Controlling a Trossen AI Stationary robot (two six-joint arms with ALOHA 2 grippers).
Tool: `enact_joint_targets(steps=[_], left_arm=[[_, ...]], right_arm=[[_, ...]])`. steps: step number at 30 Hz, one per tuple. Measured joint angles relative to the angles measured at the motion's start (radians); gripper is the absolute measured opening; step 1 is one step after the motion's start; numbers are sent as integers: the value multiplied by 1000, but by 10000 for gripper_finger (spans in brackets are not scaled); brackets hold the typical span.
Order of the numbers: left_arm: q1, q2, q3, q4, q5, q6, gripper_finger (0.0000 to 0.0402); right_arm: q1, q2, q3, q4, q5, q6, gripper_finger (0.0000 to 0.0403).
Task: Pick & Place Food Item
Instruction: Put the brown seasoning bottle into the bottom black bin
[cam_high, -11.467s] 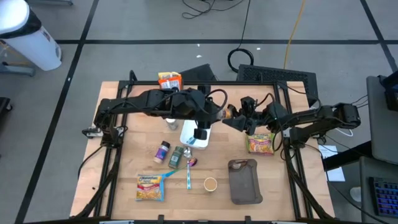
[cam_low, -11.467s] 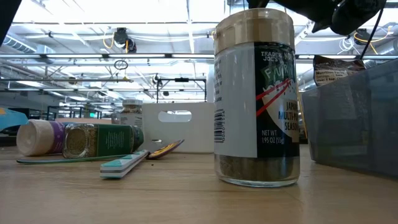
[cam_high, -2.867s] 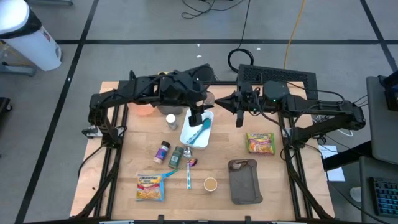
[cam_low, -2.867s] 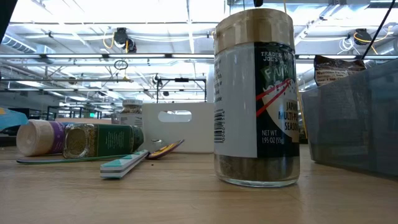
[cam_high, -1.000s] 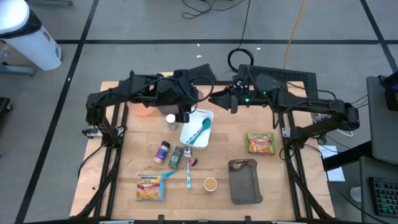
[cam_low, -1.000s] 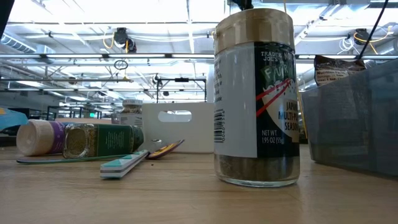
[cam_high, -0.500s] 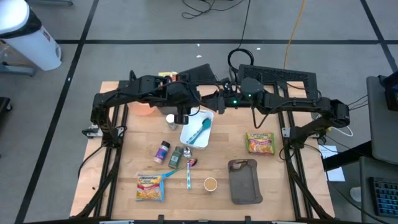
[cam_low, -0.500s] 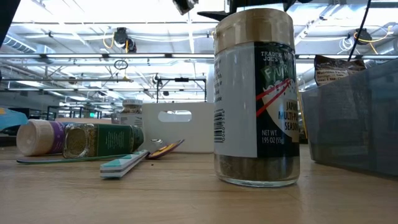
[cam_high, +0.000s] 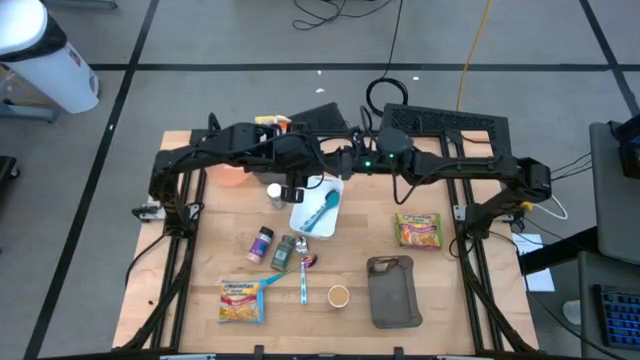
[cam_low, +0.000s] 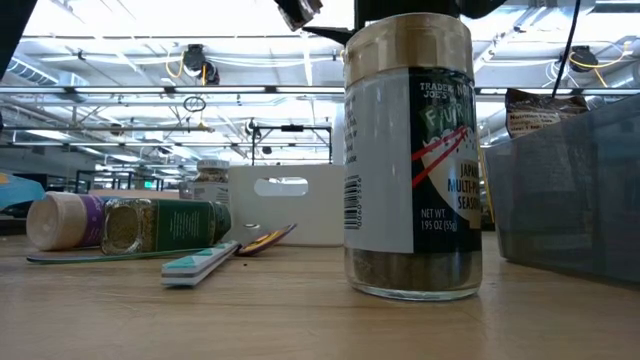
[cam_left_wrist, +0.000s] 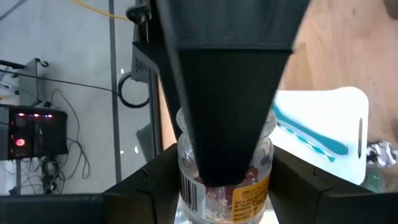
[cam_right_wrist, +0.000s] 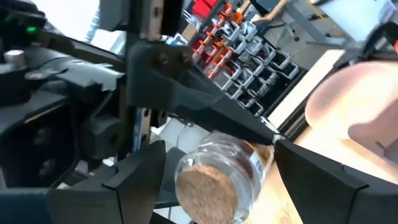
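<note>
On the far left of the wooden table (cam_high: 200, 300), a pink bowl (cam_high: 229, 175) is sitting at the back edge under the left arm, and a yellow noodle packet (cam_high: 241, 300) is lying near the front. Moving right, the left gripper (cam_high: 322, 156) is hovering over the back of the table above the white tray (cam_high: 316, 208), clenched on a small glass jar (cam_left_wrist: 225, 177) with a yellow label; in the left wrist view its fingers (cam_left_wrist: 149, 180) are flanking the jar's sides. The right gripper (cam_high: 347, 163) is reaching in to meet it, and in the right wrist view its open fingers (cam_right_wrist: 140, 168) are standing either side of the jar's corked top, seemingly not yet touching it, though the angle is poor. A teal spoon (cam_high: 320, 211) is lying in the tray. In front of the tray, spice bottles (cam_high: 272, 247) and a spoon with a patterned handle are resting, with a furikake jar (cam_low: 412, 160) beside them. Farther right are a second noodle packet (cam_high: 418, 229) and a grey container (cam_high: 393, 291).
</note>
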Motion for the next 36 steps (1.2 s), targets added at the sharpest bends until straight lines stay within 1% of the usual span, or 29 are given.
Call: enact_joint_targets(steps=[7,12,22,26,32,34,36], left_arm=[[5,8,0,-3,-19,10,200],[6,12,0,-8,-70,34,200],[8,13,0,-7,-67,50,200],[8,14,0,-7,-69,52,200],[7,17,0,-7,-74,64,200],[8,17,0,-9,-77,64,200],[8,17,0,-8,-82,64,200]], right_arm=[[0,15,-1,1,1,24,293],[0,12,-1,-7,3,31,293],[0,14,-1,-11,3,31,288],[0,14,-1,-17,4,32,264],[-1,14,-1,-24,4,32,207],[-1,14,-1,-25,5,30,197],[-1,13,-1,-28,6,31,195]])
